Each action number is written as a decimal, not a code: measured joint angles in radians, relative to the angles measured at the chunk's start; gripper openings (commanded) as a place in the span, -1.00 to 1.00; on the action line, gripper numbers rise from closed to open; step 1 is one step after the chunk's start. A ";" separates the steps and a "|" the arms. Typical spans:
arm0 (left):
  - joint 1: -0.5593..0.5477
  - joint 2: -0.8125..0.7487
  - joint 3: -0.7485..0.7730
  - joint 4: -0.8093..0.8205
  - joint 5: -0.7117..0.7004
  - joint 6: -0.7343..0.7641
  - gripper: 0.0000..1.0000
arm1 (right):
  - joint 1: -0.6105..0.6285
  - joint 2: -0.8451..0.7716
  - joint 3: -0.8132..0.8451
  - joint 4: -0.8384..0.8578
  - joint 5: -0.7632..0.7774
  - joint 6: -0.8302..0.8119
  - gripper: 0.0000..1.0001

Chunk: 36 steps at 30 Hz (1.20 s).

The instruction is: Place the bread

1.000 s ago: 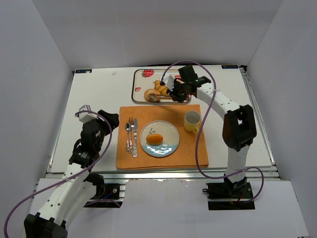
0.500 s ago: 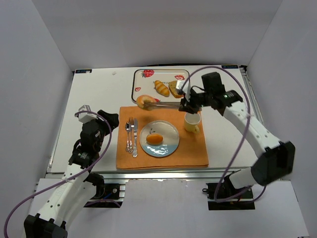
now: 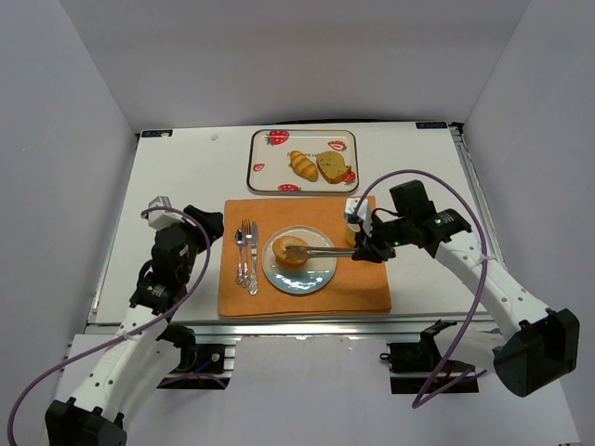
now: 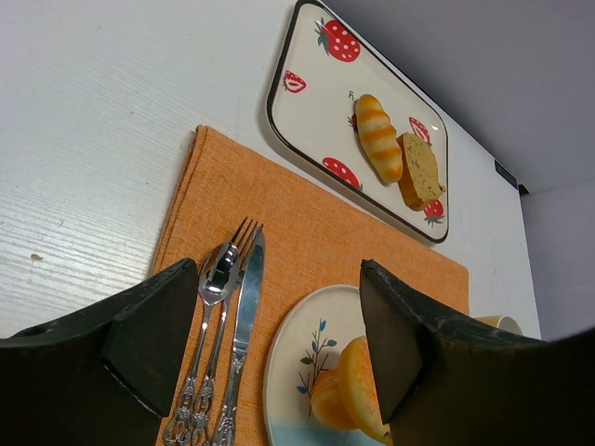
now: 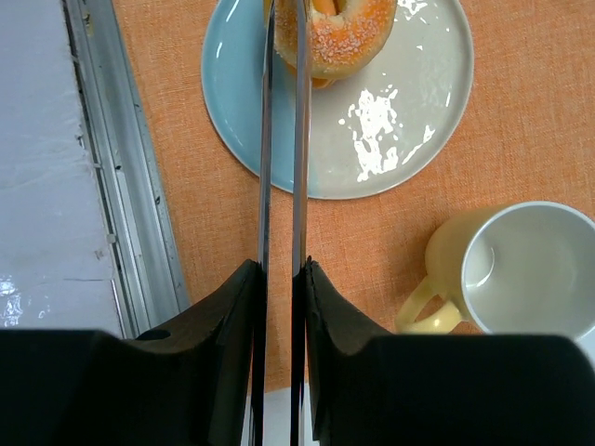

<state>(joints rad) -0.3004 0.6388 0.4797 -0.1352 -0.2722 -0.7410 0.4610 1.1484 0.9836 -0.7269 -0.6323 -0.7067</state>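
The right gripper point(image 5: 282, 279), pinched on tongs point(image 5: 282, 139), holds the bagel point(image 5: 339, 32) just ahead over the plate point(image 5: 409, 121) for placing; the left gripper point(image 4: 279, 344) gapes empty.

No legible text, numbers or brand marks in any view. Tray point(image 4: 321, 111): red strawberry prints, plus a small dark mark beside the striped pastry point(image 4: 378, 137), too small to read. Dark tags point(image 3: 156, 133) at the desk point(image 3: 186, 177) far corners: illegible.

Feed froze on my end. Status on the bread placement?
Left pincer open, empty. Right pincer shut on tongs; bagel in tongs at plate, by roll. Mug beside plate, not blocking.
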 measured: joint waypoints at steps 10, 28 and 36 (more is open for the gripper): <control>0.000 -0.016 -0.005 0.001 0.000 -0.001 0.58 | 0.000 -0.014 -0.018 0.021 0.033 0.012 -0.35; 0.000 -0.032 -0.010 -0.003 0.000 -0.001 0.58 | 0.000 -0.048 -0.010 0.021 0.016 0.007 -0.13; 0.000 -0.024 -0.010 -0.003 0.000 -0.001 0.58 | 0.000 -0.048 0.003 0.022 0.000 0.031 -0.14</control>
<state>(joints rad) -0.3004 0.6147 0.4698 -0.1379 -0.2718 -0.7422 0.4610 1.1000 0.9867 -0.7052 -0.6323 -0.6758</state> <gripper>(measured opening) 0.794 0.435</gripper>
